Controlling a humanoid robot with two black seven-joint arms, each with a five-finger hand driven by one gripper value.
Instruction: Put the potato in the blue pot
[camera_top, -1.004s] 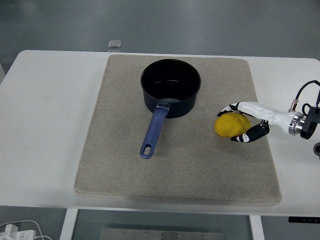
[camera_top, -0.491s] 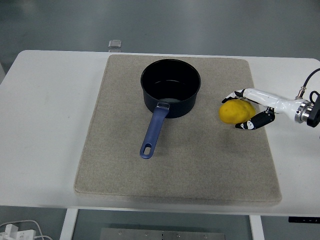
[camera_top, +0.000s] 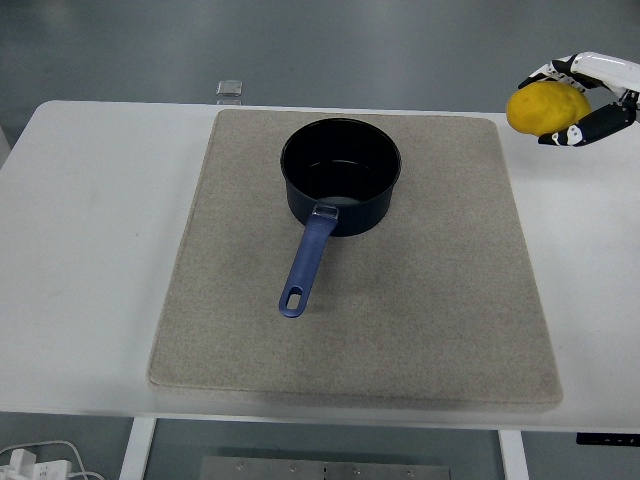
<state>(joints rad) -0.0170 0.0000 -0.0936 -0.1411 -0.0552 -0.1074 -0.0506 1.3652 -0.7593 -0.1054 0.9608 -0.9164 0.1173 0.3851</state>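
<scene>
While the yellow potato (camera_top: 543, 107) sits clamped between the curled fingers (camera_top: 577, 130) of the right robot hand (camera_top: 580, 95), it hangs high at the picture's upper right, well clear of the tabletop (camera_top: 90, 230). That height looks meant to clear the rim of the blue pot (camera_top: 341, 187), which stands empty on the beige mat (camera_top: 400, 320), handle toward the near edge.
</scene>
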